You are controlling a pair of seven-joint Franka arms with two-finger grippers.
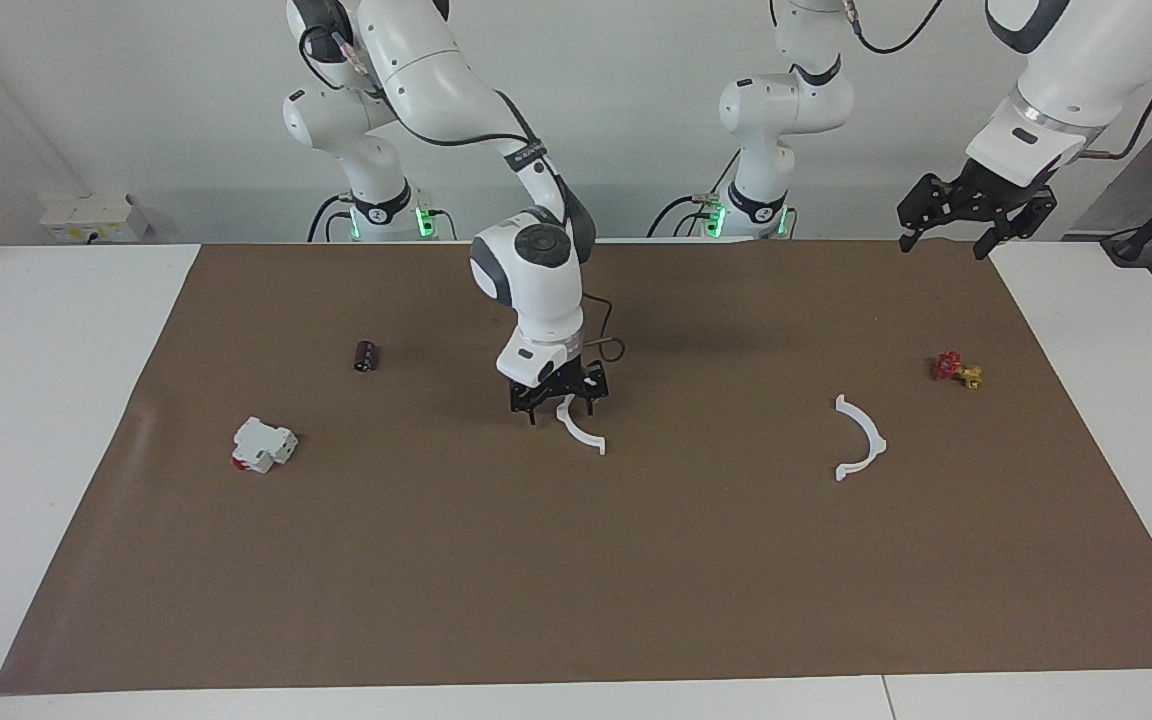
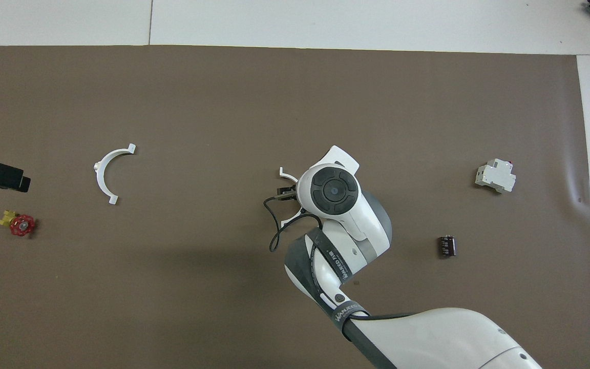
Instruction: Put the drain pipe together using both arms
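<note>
The worktop (image 1: pixel 56 420) is white, with a wide brown mat (image 1: pixel 576 580) covering most of it. The right arm (image 1: pixel 526 270) reaches down over the middle of the mat; its gripper (image 1: pixel 558 398) is low over one white half-ring (image 1: pixel 581 432), fingers spread to either side of the ring's middle, released and not clamping it. In the overhead view the arm's wrist hides most of that half-ring (image 2: pixel 289 177). The left arm waits, its gripper (image 1: pixel 976 205) raised over the mat's corner at its own end, fingers spread apart and holding nothing. The second half-ring (image 1: pixel 861 438) lies flat on the mat, well apart from the right gripper toward the left arm's end. A small red and yellow valve (image 1: pixel 956 370) lies near that half-ring. Toward the right arm's end from the right gripper sit a white block with a red end (image 1: pixel 262 445) and a small black cylinder (image 1: pixel 366 355).
</note>
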